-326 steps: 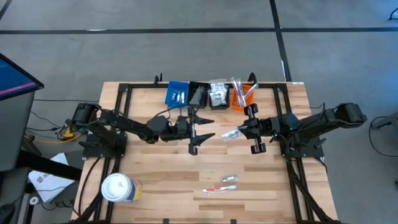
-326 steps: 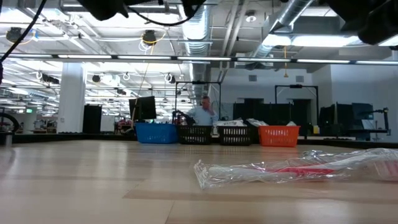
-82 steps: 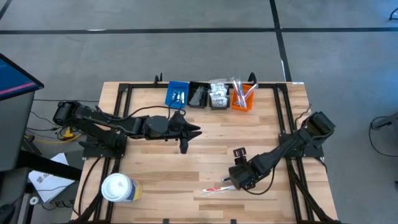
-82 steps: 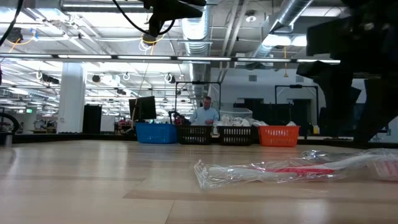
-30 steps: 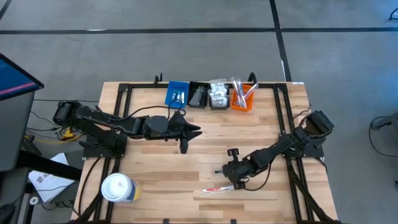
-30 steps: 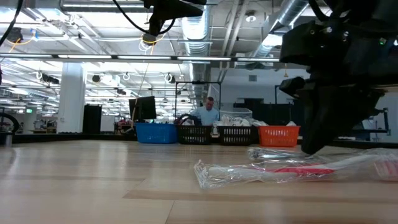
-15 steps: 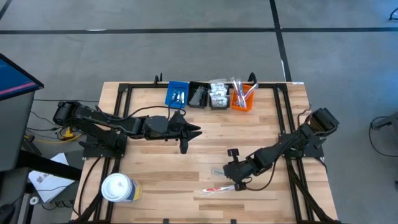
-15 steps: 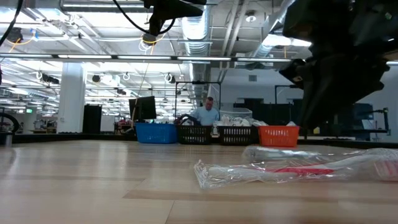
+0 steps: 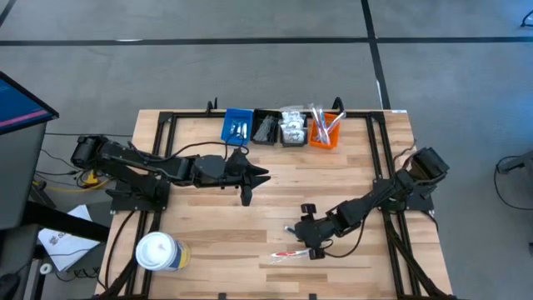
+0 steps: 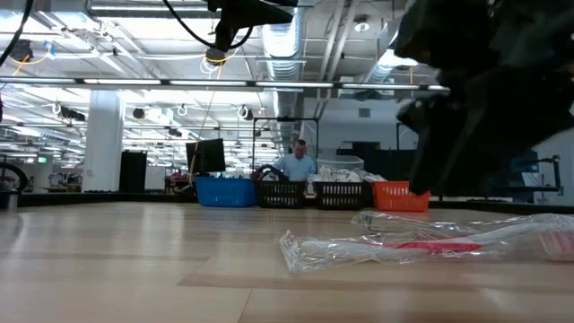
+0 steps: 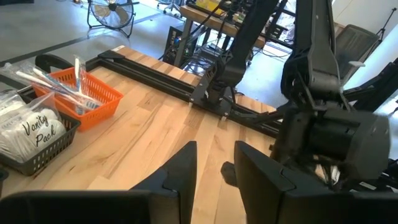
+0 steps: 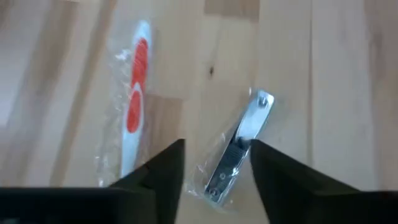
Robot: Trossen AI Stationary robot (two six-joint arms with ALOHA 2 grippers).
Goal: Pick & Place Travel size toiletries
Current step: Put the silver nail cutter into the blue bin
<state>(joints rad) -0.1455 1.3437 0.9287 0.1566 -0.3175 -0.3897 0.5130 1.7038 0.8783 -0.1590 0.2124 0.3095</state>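
Note:
Two toiletries lie flat on the wooden table near its front. One is a red-and-white toothbrush in a clear sachet. The other is a metal nail clipper in a clear sachet. My right gripper hovers open just above the clipper sachet, one finger on each side of its near end. My left gripper hangs open over the table's middle with nothing between its fingers.
Four small bins stand in a row at the far edge: blue, black, one with white packs, and orange with toothbrushes. A white tub stands at the near left. Black rails frame the table.
My right gripper has shifted a little toward the table's left edge and come down close to the tabletop. The clipper sachet has shifted a little left and toward the far edge, and the toothbrush sachet lies where it was.

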